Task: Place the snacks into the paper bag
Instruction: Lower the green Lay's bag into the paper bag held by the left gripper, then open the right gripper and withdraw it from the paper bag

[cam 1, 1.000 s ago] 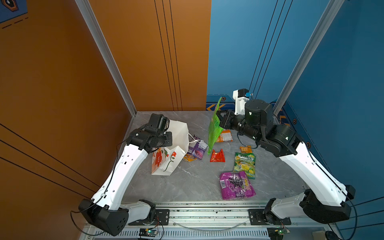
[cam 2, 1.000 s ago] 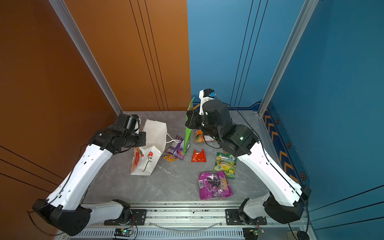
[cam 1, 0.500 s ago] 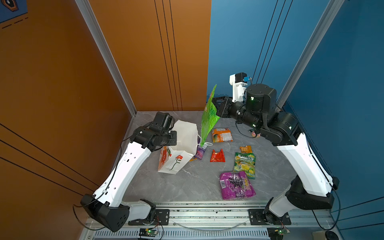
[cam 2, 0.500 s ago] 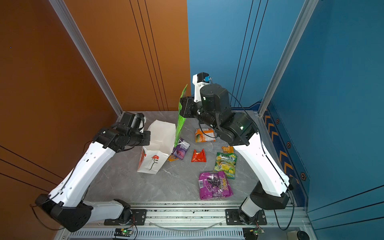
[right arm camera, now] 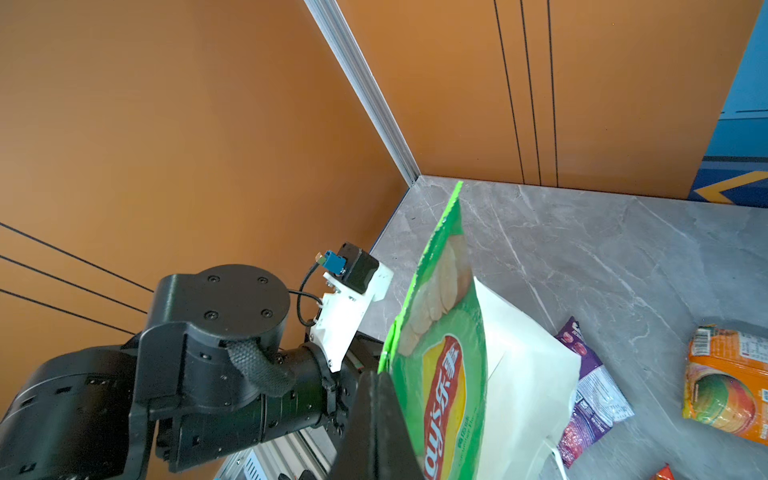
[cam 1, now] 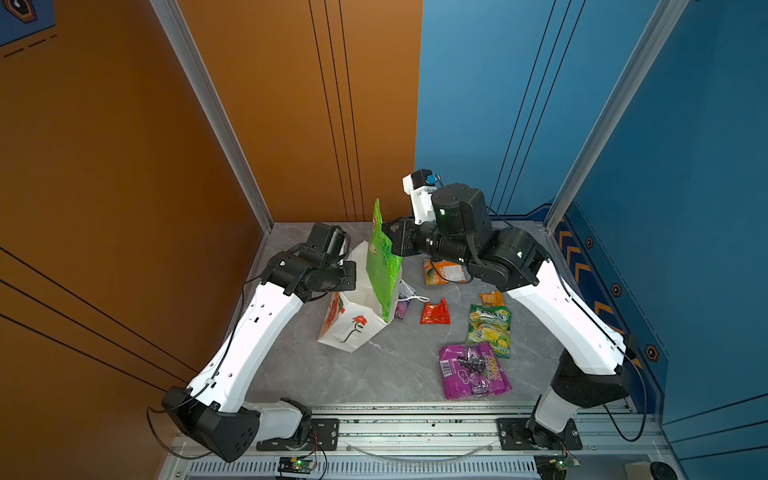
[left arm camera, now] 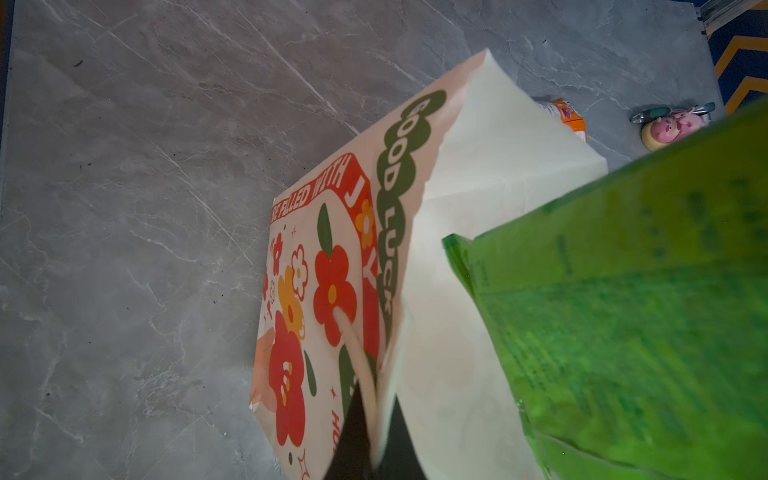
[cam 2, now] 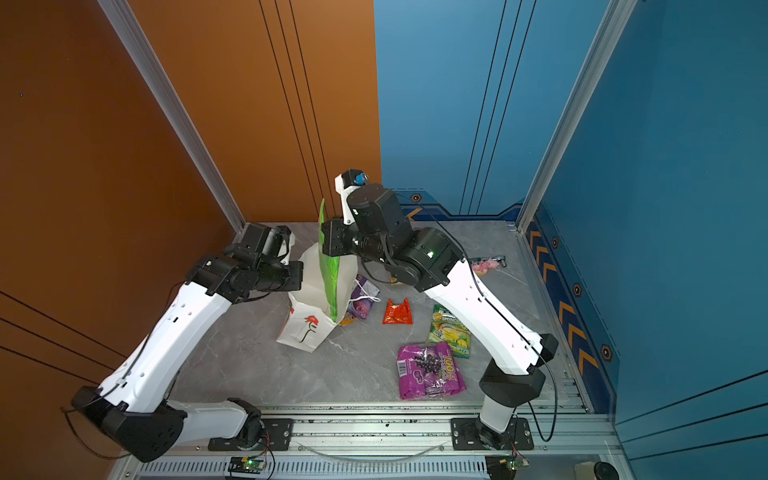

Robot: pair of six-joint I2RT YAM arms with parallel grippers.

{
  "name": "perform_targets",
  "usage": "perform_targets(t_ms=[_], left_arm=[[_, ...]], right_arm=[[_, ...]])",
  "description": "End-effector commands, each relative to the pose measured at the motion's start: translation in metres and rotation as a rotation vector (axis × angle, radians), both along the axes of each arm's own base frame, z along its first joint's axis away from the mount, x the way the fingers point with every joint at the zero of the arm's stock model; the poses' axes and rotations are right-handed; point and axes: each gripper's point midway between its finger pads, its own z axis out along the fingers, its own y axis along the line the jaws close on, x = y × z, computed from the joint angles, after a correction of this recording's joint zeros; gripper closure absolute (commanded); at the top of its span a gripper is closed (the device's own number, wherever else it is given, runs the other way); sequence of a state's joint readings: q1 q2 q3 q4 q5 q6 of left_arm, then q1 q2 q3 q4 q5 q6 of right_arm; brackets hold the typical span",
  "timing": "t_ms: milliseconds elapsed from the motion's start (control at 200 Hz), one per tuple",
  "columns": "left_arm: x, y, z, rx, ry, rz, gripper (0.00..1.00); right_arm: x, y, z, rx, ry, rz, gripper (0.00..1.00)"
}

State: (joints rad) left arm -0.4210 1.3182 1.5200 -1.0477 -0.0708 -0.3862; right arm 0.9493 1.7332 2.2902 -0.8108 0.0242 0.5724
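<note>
Green pkt — upright, at paper bag mouth

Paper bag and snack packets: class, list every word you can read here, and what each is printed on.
"GOOD LUCK": green band on the tall white paper gift bag.
"E FILLED WITH JOY": red band on that bag, start hidden.
"ay's" plus Chinese characters: logo on the large green crinkly packet, partly hidden.
magenta packet, green-yellow packet, orange packet, purple packet: print too blurred.

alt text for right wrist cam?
The right gripper pinches a green chip packet by its edge, upright in front of the white paper bag. Left arm behind; a purple packet and an orange packet lie on the grey table.
</note>
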Motion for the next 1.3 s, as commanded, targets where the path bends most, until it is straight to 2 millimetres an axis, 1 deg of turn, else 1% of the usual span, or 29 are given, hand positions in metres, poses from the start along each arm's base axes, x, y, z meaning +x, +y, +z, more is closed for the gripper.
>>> perform_targets(t_ms=[0, 75, 200, 310, 436, 531, 666, 751, 831, 906, 971, 1021, 1076, 1111, 1186, 1241, 1297], left_arm=[[-0.006, -0.007, 0.001, -0.04, 0.023, -0.014, 1.0], [-0.009, -0.012, 0.004, -0.072, 0.028, -0.027, 1.0], [-0.016, -0.022, 0.007, -0.103, 0.03, -0.066, 1.0], [-0.02, -0.021, 0.006, -0.089, 0.025, -0.075, 1.0], [-0.021, -0.019, 0.001, -0.079, 0.031, -0.069, 1.0], [-0.02, -0.017, 0.0, -0.076, 0.03, -0.045, 1.0], [-0.016, -0.013, 0.0, -0.089, 0.006, -0.009, 1.0], [-0.013, -0.013, -0.003, -0.091, 0.001, -0.001, 1.0], [-0.012, -0.015, -0.003, -0.117, -0.014, -0.005, 1.0], [-0.012, -0.015, -0.002, -0.136, -0.042, -0.006, 1.0], [-0.013, -0.015, 0.0, -0.149, -0.066, -0.007, 1.0], [-0.014, -0.014, 0.0, -0.155, -0.08, -0.008, 1.0], [-0.015, -0.013, 0.0, -0.156, -0.087, -0.011, 1.0], [-0.015, -0.012, -0.001, -0.153, -0.088, -0.013, 1.0], [-0.017, -0.009, -0.001, -0.147, -0.096, -0.007, 1.0], [-0.018, -0.006, -0.001, -0.145, -0.098, -0.005, 1.0], [-0.019, -0.005, -0.001, -0.146, -0.1, -0.007, 1.0]], right_arm=[[-0.005, 0.005, 0.011, 0.028, -0.033, 0.025, 1.0], [-0.002, 0.007, 0.007, 0.028, -0.03, 0.019, 1.0], [0.006, 0.003, 0.011, 0.045, -0.044, -0.013, 1.0], [0.018, -0.004, 0.015, 0.062, -0.051, -0.042, 1.0], [0.028, -0.003, 0.013, 0.065, -0.055, -0.05, 1.0], [0.031, -0.001, 0.0, 0.037, -0.029, -0.058, 1.0], [0.029, -0.005, -0.019, -0.002, -0.016, -0.083, 1.0], [0.028, -0.012, -0.041, -0.048, 0.013, -0.115, 1.0], [0.03, -0.023, -0.071, -0.119, 0.047, -0.18, 1.0], [0.031, -0.032, -0.098, -0.195, 0.077, -0.233, 0.86], [0.032, -0.039, -0.122, -0.277, 0.097, -0.276, 0.78], [0.033, -0.039, -0.137, -0.311, 0.115, -0.276, 0.72], [0.032, -0.033, -0.149, -0.325, 0.135, -0.26, 0.68], [0.032, -0.031, -0.155, -0.34, 0.145, -0.257, 0.63], [0.035, -0.035, -0.166, -0.4, 0.149, -0.291, 0.51], [0.039, -0.041, -0.176, -0.438, 0.16, -0.313, 0.47], [0.044, -0.043, -0.188, -0.451, 0.19, -0.315, 0.45]])
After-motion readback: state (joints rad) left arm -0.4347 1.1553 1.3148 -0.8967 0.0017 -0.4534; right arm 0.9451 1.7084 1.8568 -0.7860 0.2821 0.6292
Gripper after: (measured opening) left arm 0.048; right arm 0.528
